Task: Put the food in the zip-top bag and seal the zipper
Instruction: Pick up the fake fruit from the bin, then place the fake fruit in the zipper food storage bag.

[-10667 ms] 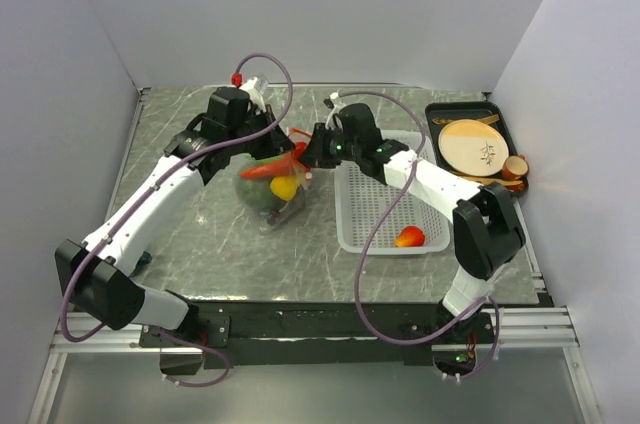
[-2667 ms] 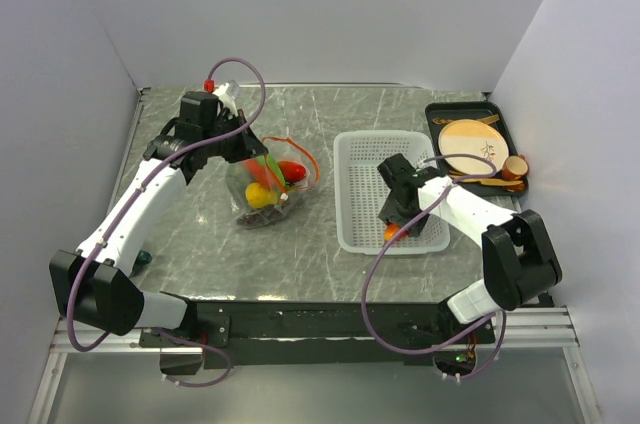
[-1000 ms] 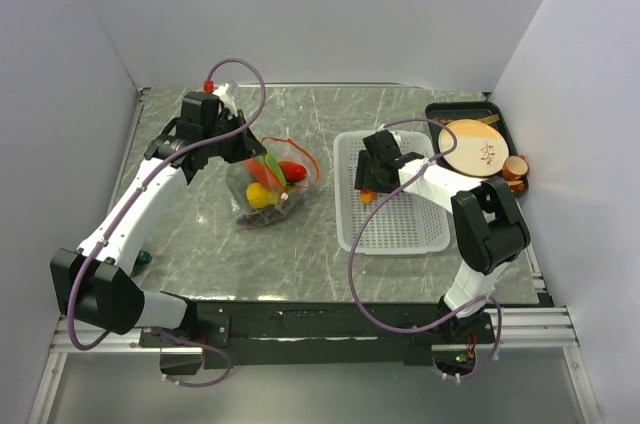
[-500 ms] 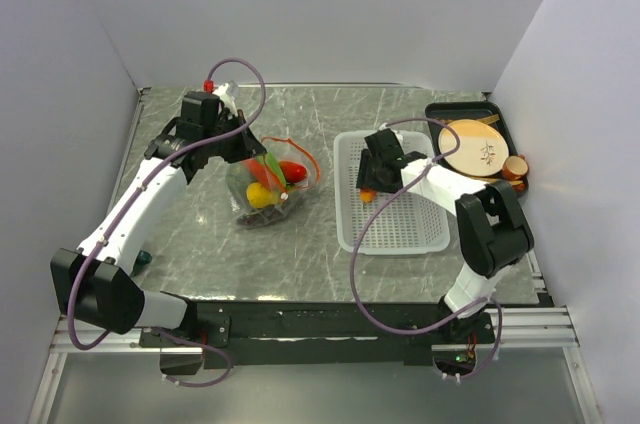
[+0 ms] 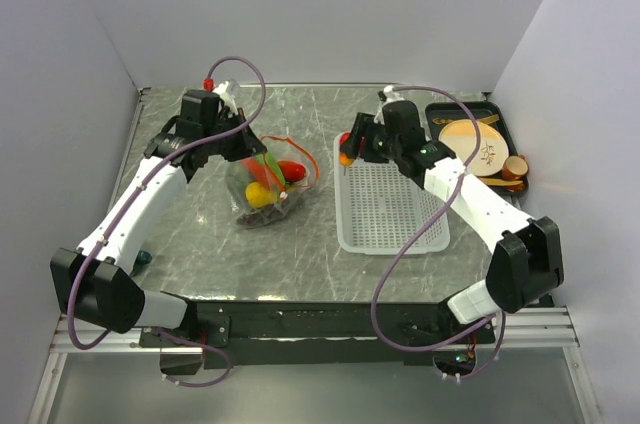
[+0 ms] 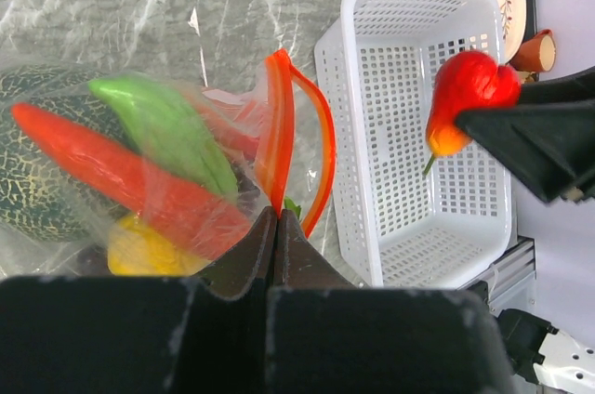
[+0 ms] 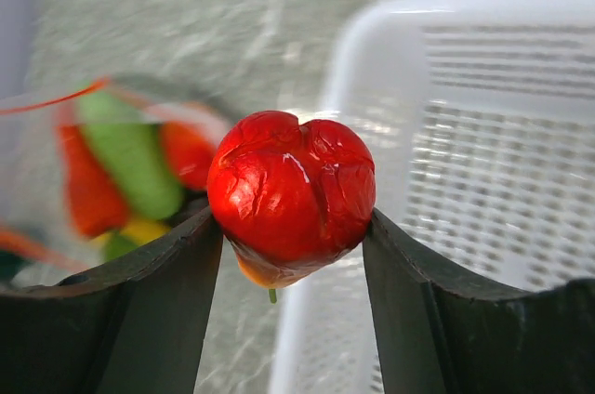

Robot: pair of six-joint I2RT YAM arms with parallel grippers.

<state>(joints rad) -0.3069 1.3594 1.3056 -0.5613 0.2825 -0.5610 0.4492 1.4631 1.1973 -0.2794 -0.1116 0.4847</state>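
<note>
The clear zip-top bag lies on the marble table, holding a dark green melon, a carrot, green and yellow pieces. Its orange-red zipper gapes open toward the basket. My left gripper is shut on the zipper strip and holds the mouth up. My right gripper is shut on an orange-red bell pepper and holds it in the air above the basket's far left corner, right of the bag's mouth. The pepper also shows in the left wrist view.
A white perforated basket stands right of the bag. A dark tray at the back right holds a tan wooden disc and a small brown cup. Walls close in on three sides.
My right gripper has lifted the pepper from the basket floor and carried it up and back-left to the basket's far left corner. The left arm and bag have moved a little to the left.
</note>
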